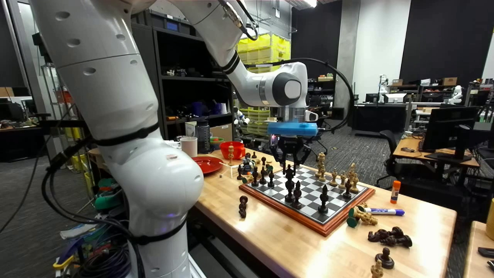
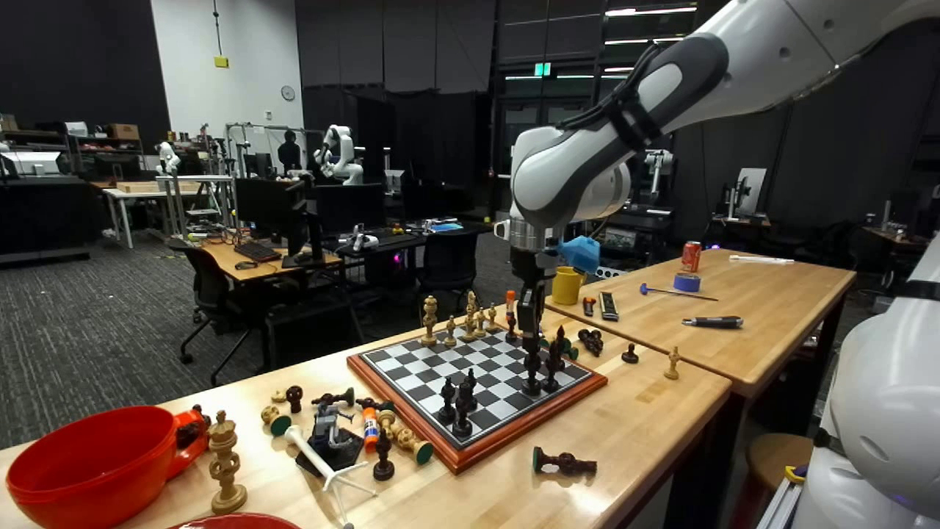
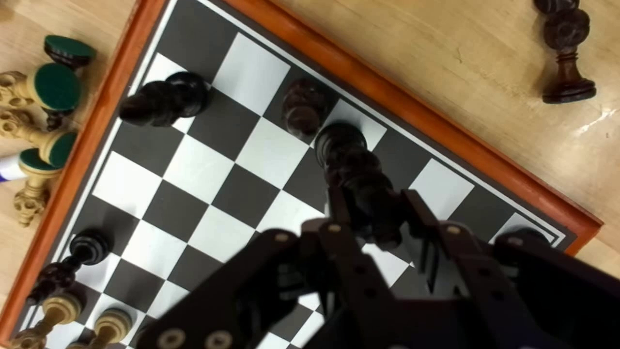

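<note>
My gripper [image 1: 289,170] points straight down over the chessboard [image 1: 314,226]. Its fingers are closed about the upper part of a tall dark chess piece [image 1: 289,189], one on each side. In the wrist view this piece [image 3: 340,140] stands on the board close to the wooden border, and the gripper's body hides part of the board. Right beside it is a shorter dark piece [image 3: 302,109], and a dark bishop [image 1: 323,200] stands farther along. More dark pieces [image 2: 461,411] occupy the near corner. Light pieces [image 2: 429,323] line the far side.
Toppled pieces lie around the board, including a dark one [image 2: 564,463] by the table edge. A red bowl [image 2: 103,463], a white tripod stand [image 2: 323,463] and an upright light piece [image 2: 226,470] are at one end; a marker [image 1: 384,211] and glue stick [image 1: 395,192] at the other.
</note>
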Tool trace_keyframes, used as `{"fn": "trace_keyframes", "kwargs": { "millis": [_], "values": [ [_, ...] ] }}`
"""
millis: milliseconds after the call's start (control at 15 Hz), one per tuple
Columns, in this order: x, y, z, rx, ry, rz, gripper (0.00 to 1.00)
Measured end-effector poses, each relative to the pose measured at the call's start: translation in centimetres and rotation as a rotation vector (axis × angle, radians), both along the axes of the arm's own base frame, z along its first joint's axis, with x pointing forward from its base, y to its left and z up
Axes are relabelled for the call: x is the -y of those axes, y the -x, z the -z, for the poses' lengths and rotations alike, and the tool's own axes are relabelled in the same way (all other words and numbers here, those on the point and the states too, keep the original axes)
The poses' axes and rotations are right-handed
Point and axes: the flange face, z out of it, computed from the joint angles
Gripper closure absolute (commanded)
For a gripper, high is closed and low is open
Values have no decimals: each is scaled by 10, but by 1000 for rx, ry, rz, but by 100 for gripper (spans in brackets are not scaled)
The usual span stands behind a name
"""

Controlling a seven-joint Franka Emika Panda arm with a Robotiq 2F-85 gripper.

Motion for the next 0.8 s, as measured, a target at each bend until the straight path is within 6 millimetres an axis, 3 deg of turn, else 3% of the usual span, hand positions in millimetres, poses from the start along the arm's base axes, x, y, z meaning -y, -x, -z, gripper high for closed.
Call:
{"fn": "trace_keyframes", "kwargs": {
  "millis": [467,533,600,800],
  "values": [
    [0,-1,4,-9,1,1,92],
    [0,-1,4,-9,1,1,62],
    [0,-1,4,-10,1,1,43],
    [0,-1,4,-11,1,2,27]
  ]
}}
